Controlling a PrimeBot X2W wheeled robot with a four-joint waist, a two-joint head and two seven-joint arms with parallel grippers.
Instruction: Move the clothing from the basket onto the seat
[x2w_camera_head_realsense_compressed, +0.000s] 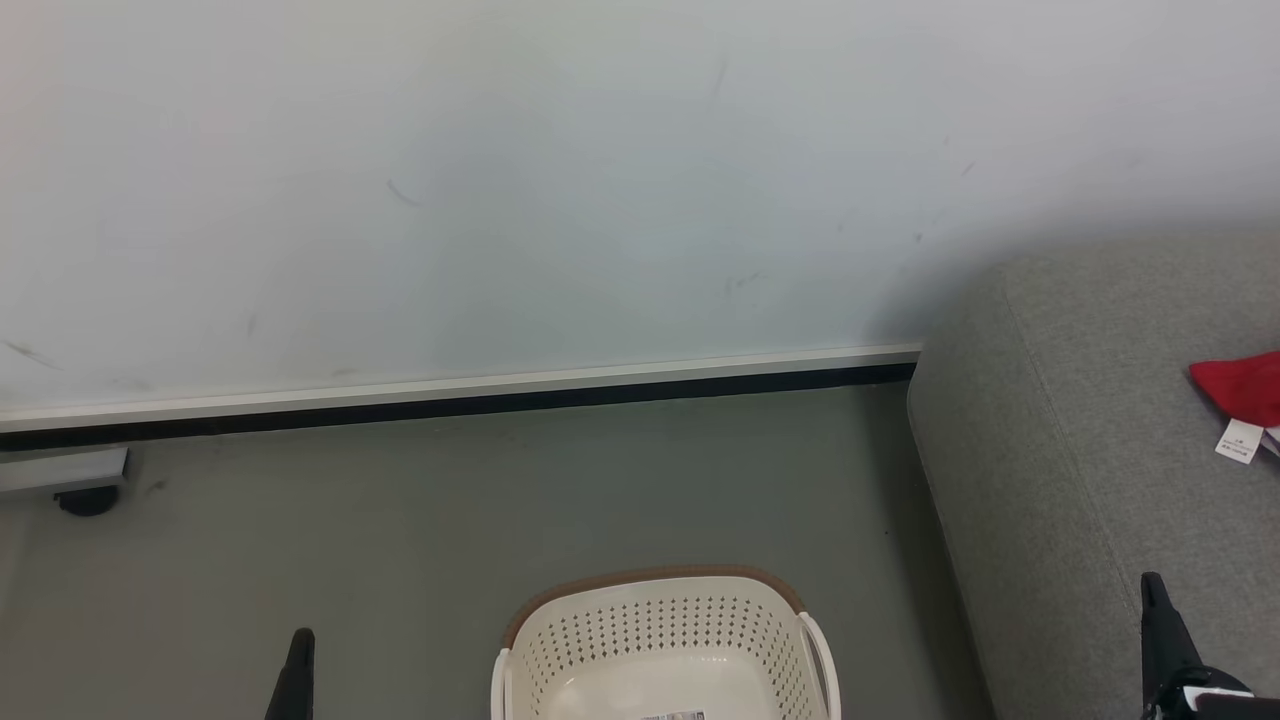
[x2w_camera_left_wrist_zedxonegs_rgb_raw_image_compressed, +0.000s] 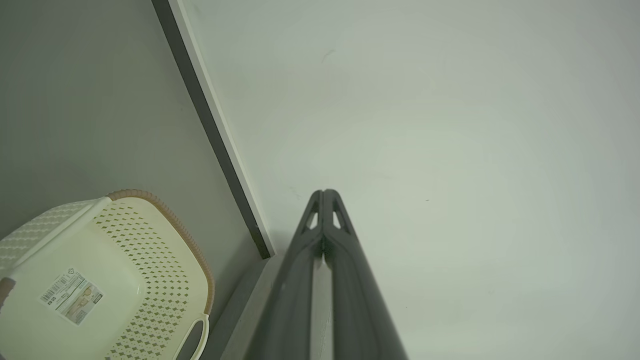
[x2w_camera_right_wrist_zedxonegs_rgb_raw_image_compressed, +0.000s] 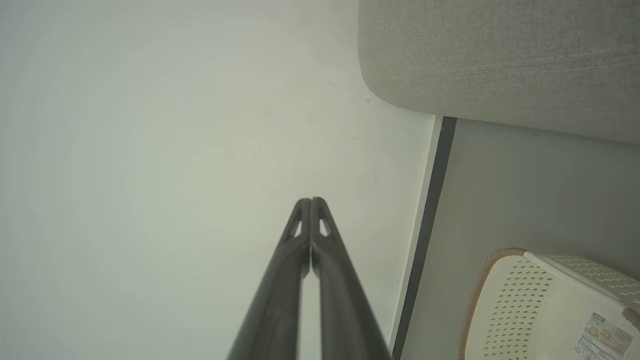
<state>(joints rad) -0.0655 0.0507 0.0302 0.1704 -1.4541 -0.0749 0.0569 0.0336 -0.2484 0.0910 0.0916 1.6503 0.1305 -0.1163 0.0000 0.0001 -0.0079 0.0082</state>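
Item 1. Basket (x2w_camera_head_realsense_compressed: 665, 640): cream-white perforated plastic with a brown woven-look rim and white loop handles. It stands upright on the grey floor (x2w_camera_head_realsense_compressed: 450, 520), near centre, just left of the seat and apart from it. Its pale bottom shows a printed sticker (x2w_camera_left_wrist_zedxonegs_rgb_raw_image_compressed: 71, 296).

Item 2. Seat (x2w_camera_head_realsense_compressed: 1080, 450): large light grey upholstered cushion with a rounded corner and a stitched seam. It sits at the right, and its far end meets the wall.

Item 3. Clothing (x2w_camera_head_realsense_compressed: 1240, 385): a red garment with a white tag (x2w_camera_head_realsense_compressed: 1240, 440), lying on top of the seat at the far right, well apart from the basket. It is cut off by the picture edge, so its full extent cannot be told.

Item 4. Left gripper (x2w_camera_head_realsense_compressed: 303, 635): dark fingers pressed together tip to tip, gripping nothing. It hangs near left of the basket, apart from it, and points toward the wall.

Item 5. Right gripper (x2w_camera_head_realsense_compressed: 1152, 582): fingers likewise closed on each other, holding nothing. It is at the near right, over the seat's front part.

Item 6. Wall (x2w_camera_head_realsense_compressed: 600, 180): pale and lightly scuffed, with a white-and-black skirting strip (x2w_camera_head_realsense_compressed: 450, 395) along its foot.

Item 7. Black caster under a grey bar (x2w_camera_head_realsense_compressed: 85, 498): far left, against the skirting.
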